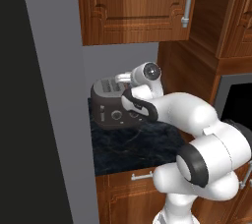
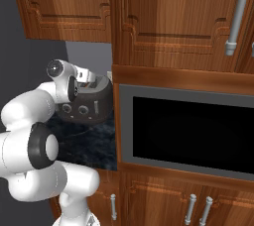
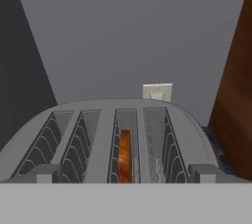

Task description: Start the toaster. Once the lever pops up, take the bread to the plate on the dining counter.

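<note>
Toaster (image 1: pixel 114 104) on far-left corner of desk (image 1: pixel 142 147), against wall. Bread (image 3: pixel 125 155) down in third slot from left. Pincer open, empty, apparently just above toaster top. Risks: fingers miss lever, hidden at front edge; lever rebounds if half-pressed; wrist clips right cabinet side (image 3: pixel 236 95).

The toaster (image 1: pixel 110 104) stands at the back of a small counter (image 1: pixel 133 144), near the rear wall (image 3: pixel 128 31) — a wall outlet (image 3: pixel 157 92) sits just behind it. The bread (image 3: pixel 125 155) stands in the third slot from the left — cabinets (image 1: pixel 135 7) hang above, an oven (image 2: pixel 191 131) stands to the right.
</note>
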Available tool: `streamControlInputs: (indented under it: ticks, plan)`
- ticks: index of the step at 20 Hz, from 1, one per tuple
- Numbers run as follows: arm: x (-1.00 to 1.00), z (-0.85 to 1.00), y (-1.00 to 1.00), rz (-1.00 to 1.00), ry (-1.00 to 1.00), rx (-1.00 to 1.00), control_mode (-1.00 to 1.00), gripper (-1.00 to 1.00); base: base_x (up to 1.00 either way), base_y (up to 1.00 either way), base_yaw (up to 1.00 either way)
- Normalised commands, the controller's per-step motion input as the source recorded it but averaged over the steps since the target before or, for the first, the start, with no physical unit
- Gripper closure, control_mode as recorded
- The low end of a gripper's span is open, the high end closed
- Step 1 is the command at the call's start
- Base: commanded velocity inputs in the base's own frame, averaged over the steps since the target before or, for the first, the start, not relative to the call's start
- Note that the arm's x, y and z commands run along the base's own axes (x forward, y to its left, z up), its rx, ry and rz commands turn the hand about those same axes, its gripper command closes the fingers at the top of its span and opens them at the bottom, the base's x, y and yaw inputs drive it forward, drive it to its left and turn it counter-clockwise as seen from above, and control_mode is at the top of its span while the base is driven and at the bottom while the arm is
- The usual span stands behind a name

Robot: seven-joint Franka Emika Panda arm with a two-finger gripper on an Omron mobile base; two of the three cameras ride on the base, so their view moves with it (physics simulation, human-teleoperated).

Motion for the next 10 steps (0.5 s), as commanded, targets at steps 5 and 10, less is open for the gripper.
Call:
streamControlInputs:
  ticks: [5,10]
  plan:
    - [0.02,-0.14,0.00,0.00,0.00,0.00,-1.00,-1.00,0.00,0.00,0.00]
    - [0.03,-0.10,0.00,0.00,0.00,0.00,-1.00,-1.00,0.00,0.00,0.00]
